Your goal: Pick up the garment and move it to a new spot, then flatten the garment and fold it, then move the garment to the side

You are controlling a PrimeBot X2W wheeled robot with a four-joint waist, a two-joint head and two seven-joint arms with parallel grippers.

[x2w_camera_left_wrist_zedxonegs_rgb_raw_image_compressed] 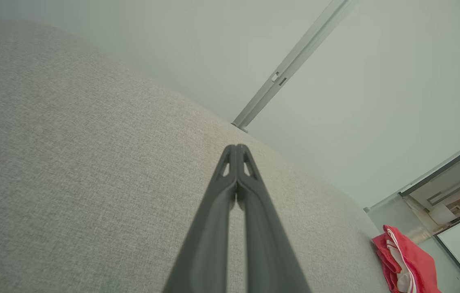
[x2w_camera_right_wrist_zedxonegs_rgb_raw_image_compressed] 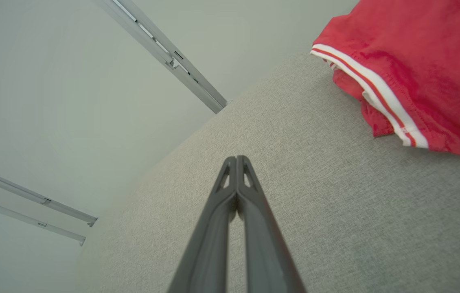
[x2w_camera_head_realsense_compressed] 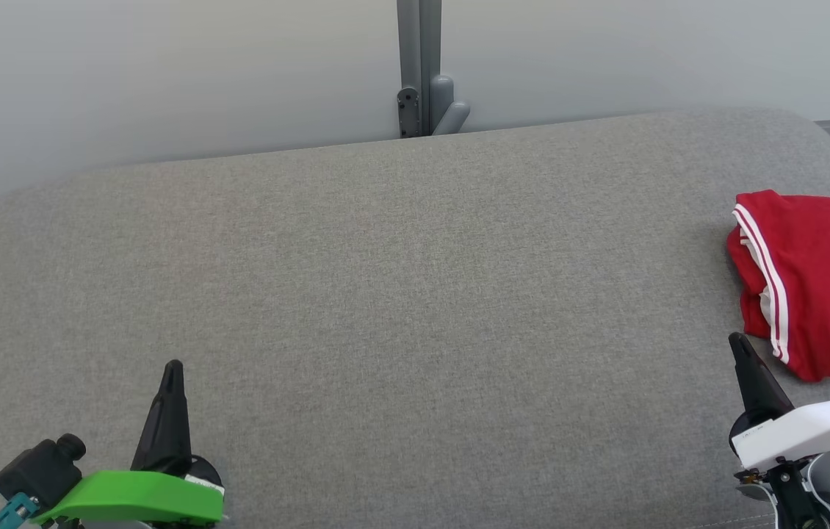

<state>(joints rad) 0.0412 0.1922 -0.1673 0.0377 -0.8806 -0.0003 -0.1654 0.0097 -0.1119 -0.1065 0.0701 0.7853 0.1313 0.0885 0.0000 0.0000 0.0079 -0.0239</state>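
Two long dark-fingered grippers sit low at the near side of a wide grey fabric-covered table [x2w_camera_head_realsense_compressed: 400, 279], each w/ its fingers pressed together & nothing held. The left gripper [x2w_camera_head_realsense_compressed: 172, 367] is at the lower left of the head view, tips pointing toward the far edge, w/ a bright green wrist cover [x2w_camera_head_realsense_compressed: 136, 496] behind it. In the left wrist view its fingers meet at the tip over bare grey cloth. The right gripper [x2w_camera_head_realsense_compressed: 737, 342] is at the lower right, w/ a white wrist cover [x2w_camera_head_realsense_compressed: 812, 430] behind it; the right wrist view likewise shows both fingers closed tip to tip. The red garment w/ white stripe trim [x2w_camera_head_realsense_compressed: 819, 279] lies in a loose, roughly folded bundle at the table's right side, partly cut off by the head view's right edge. It's near the right gripper, just beyond & to the right of its tip, not touching. It's well apart from the left gripper, w/ most of the tabletop btwn them. The striped hem faces the table's middle, w/ layers of red cloth showing under it. Behind the table: a pale grey wall [x2w_camera_head_realsense_compressed: 165, 73] & a vertical grey metal post [x2w_camera_head_realsense_compressed: 419, 66] near its centre.
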